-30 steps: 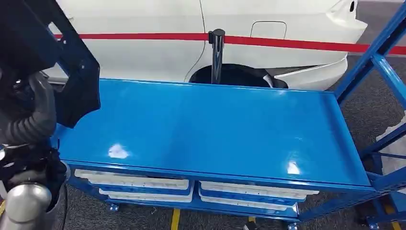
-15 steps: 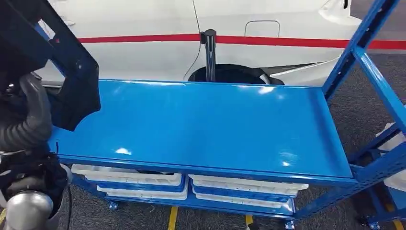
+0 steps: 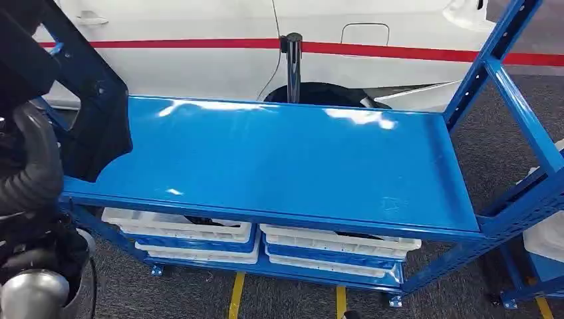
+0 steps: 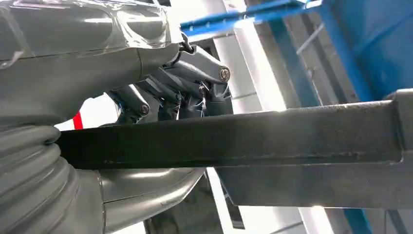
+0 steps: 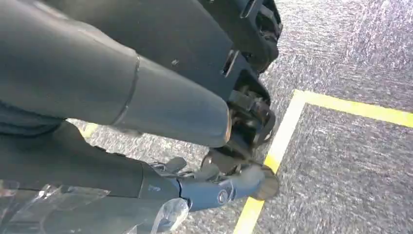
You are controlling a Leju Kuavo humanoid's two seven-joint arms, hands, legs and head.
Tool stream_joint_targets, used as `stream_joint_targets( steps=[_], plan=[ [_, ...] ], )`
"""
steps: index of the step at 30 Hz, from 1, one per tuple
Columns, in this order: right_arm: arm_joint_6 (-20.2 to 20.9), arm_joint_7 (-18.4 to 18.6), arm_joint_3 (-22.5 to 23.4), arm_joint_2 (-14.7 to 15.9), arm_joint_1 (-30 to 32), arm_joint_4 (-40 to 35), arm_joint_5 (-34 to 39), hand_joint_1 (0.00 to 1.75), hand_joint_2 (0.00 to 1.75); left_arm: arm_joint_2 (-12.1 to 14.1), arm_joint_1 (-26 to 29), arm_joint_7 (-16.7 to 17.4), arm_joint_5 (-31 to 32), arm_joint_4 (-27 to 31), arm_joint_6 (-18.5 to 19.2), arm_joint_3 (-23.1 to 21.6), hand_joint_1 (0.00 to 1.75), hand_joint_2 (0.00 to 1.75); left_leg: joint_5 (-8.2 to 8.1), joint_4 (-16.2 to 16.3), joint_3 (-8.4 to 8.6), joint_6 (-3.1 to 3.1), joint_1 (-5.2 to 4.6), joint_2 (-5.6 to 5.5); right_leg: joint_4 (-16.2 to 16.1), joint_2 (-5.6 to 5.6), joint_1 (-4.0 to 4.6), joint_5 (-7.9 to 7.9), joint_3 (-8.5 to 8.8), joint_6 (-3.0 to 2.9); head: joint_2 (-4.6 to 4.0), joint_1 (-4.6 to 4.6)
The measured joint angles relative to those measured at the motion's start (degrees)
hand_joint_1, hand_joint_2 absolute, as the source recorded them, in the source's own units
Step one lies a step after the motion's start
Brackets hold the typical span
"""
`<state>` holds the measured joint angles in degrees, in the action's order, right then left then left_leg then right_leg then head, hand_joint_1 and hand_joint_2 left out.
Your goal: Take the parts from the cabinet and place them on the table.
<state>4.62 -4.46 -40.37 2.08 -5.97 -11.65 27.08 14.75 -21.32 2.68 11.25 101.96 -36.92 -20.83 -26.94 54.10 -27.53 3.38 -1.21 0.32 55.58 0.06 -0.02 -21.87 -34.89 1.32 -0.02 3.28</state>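
A black part is held up at the left end of the blue table, gripped by the left hand around a flat bar. It is judged stiff and fairly light (thin moulded panel), best held by that bar. The right hand hangs over the floor, grasping nothing, fingers apart.
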Motion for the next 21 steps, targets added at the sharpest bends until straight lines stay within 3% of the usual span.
stream_joint_targets(
  steps=[1, 2, 3, 5, 6, 7, 8, 10, 11, 12, 15, 16, 17, 18, 19, 20, 21],
  plan=[
    [-0.3, 0.0, 0.0, 0.0, 0.0, 0.0, 0.0, 0.00, 0.00, 0.0, 0.0, 0.7, 1.1, 0.3, -0.3, 0.0, 1.75, 1.75, 1.72, -1.5, -0.03, 0.27, 0.75, 0.11, -0.5, 0.07, 0.49, 0.35, -0.13, 0.44, 0.00, -0.02],
    [-0.3, 0.0, 0.0, 0.0, -0.2, 0.0, 0.0, 0.00, 0.00, -0.1, -0.1, 0.9, 1.6, 0.5, -0.5, -0.1, 1.75, 1.75, 2.51, -1.9, -0.43, 0.18, 0.76, 0.12, 0.8, 0.13, 0.22, -1.65, -0.85, 0.76, 0.00, -0.11],
    [-0.3, -0.1, -0.1, 0.0, -0.1, 0.0, 0.0, 0.00, 0.00, -0.1, -0.2, 1.0, 2.0, 0.6, -0.5, -0.1, 1.75, 1.75, 2.99, -2.0, -1.06, 0.30, 0.92, 0.19, 4.1, 0.12, 0.12, -5.11, -1.99, 1.05, 0.00, -0.20],
    [-0.2, 0.0, -0.4, 0.0, 0.0, 0.0, 0.0, 0.00, 0.00, -0.2, 0.1, 1.4, 2.1, 0.8, -0.5, -0.2, 1.75, 1.75, 3.86, -1.9, -2.14, 0.31, 0.96, 0.20, 12.8, 0.11, -0.28, -10.75, -4.48, 1.67, 0.00, -0.37],
    [-0.4, 0.0, -0.4, 0.0, 0.1, 0.0, 0.0, 0.00, 0.00, -0.2, 0.2, 1.4, 2.5, 0.9, -0.6, -0.2, 1.75, 1.75, 4.35, -1.9, -2.79, 0.28, 0.97, 0.19, 16.3, 0.10, -0.43, -11.85, -5.10, 1.99, 0.00, -0.37],
    [-0.4, 0.0, -0.4, 0.0, 0.1, 0.0, 0.0, 0.00, 0.00, -0.3, 0.3, 1.5, 2.8, 0.9, -0.7, -0.2, 1.75, 1.75, 4.84, -1.8, -3.47, 0.17, 1.05, 0.19, 17.2, 0.10, -0.59, -11.19, -4.59, 2.18, 0.00, -0.39],
    [-0.4, 0.0, -0.4, 0.0, 0.1, 0.0, 0.1, 0.00, 0.00, -0.3, 0.5, 1.8, 3.1, 1.1, -0.7, -0.2, 1.75, 1.75, 5.31, -1.6, -4.19, -0.04, 1.19, 0.18, 15.4, 0.10, -0.75, -9.28, -2.71, 2.36, 0.00, -0.39],
    [-0.4, -0.1, -0.4, 0.1, -0.1, 0.0, 0.2, 0.00, 0.00, -0.3, 0.6, 2.0, 3.1, 1.5, -0.8, -0.1, 1.75, 1.75, 5.95, -1.1, -5.41, -0.61, 1.45, 0.16, 6.7, 0.09, -1.03, -5.87, 3.47, 2.55, 0.00, -0.42],
    [-0.4, -0.1, -0.4, 0.1, -0.2, 0.0, 0.4, 0.00, 0.00, -0.3, 0.6, 2.1, 3.1, 1.7, -0.8, -0.1, 1.75, 1.75, 6.15, -0.6, -5.75, -0.93, 1.43, 0.17, 1.7, 0.10, -1.23, -5.98, 7.12, 2.58, 0.00, -0.44],
    [-0.4, -0.2, -0.4, 0.1, -0.3, 0.0, 0.5, 0.00, 0.00, -0.3, 0.5, 2.2, 3.0, 2.1, -0.8, -0.1, 1.75, 1.75, 6.26, -0.2, -6.44, -1.21, 1.21, 0.21, -1.9, 0.24, -0.81, -7.01, 9.02, 2.27, 0.00, -0.46],
    [-0.6, -0.4, -0.4, 0.2, -0.3, 0.0, 0.7, 0.00, 0.00, -0.3, 0.6, 2.6, 2.3, 2.3, -0.8, -0.1, 1.75, 1.75, 7.51, -0.1, -6.76, -2.44, 1.47, 0.28, -1.3, 0.48, -0.42, -6.48, 7.72, 0.76, 0.00, -0.20],
    [-0.6, -0.3, -0.4, 0.1, -0.1, 0.0, 0.9, 0.00, 0.00, -0.3, 0.7, 2.6, 2.1, 2.3, -0.8, 0.0, 1.75, 1.75, 7.57, 0.1, -7.16, -2.71, 1.63, 0.23, -1.4, 0.26, -0.63, -5.95, 7.33, -0.02, 0.00, -0.22],
    [-0.6, -0.3, -0.4, 0.1, -0.2, 0.0, 0.9, 0.00, 0.00, -0.3, 0.7, 2.6, 2.1, 2.4, -0.8, 0.1, 1.75, 1.75, 5.64, 1.2, -7.81, -3.05, 1.81, 0.21, -1.4, 0.14, -0.67, -5.40, 6.91, -0.51, 0.00, -0.11],
    [-0.6, -0.3, -0.4, 0.1, -0.2, 0.1, 1.0, 0.00, 0.00, -0.3, 0.7, 2.6, 2.0, 2.6, -0.8, 0.1, 1.75, 1.75, 2.22, 4.3, -8.82, -3.42, 1.88, 0.18, -1.4, 0.02, -0.67, -4.90, 6.26, -0.96, 0.00, -0.07],
    [-0.6, -0.3, -0.4, 0.2, -0.1, 0.1, 1.0, 0.00, 0.00, -0.3, 0.7, 2.6, 2.0, 2.8, -0.8, 0.1, 1.75, 1.75, -1.60, 9.2, -10.28, -3.73, 1.91, 0.18, -1.4, -0.08, -0.61, -4.33, 5.51, -1.15, 0.00, -0.02],
    [-0.6, -0.3, -0.4, 0.2, -0.1, 0.1, 1.1, 0.00, 0.00, -0.3, 0.7, 2.6, 2.0, 2.8, -0.8, 0.1, 1.75, 1.75, -4.24, 13.9, -11.50, -3.93, 1.91, 0.18, -1.4, -0.09, -0.52, -3.81, 4.80, -1.25, 0.00, -0.02],
    [-0.6, -0.2, -0.4, 0.2, -0.1, 0.2, 1.1, 0.00, 0.00, -0.3, 0.9, 2.7, 1.9, 2.9, -0.9, 0.1, 1.75, 1.75, -5.62, 17.7, -12.21, -3.99, 1.91, 0.18, -1.4, -0.09, -0.43, -3.26, 4.05, -1.34, 0.00, -0.02]
  ],
)
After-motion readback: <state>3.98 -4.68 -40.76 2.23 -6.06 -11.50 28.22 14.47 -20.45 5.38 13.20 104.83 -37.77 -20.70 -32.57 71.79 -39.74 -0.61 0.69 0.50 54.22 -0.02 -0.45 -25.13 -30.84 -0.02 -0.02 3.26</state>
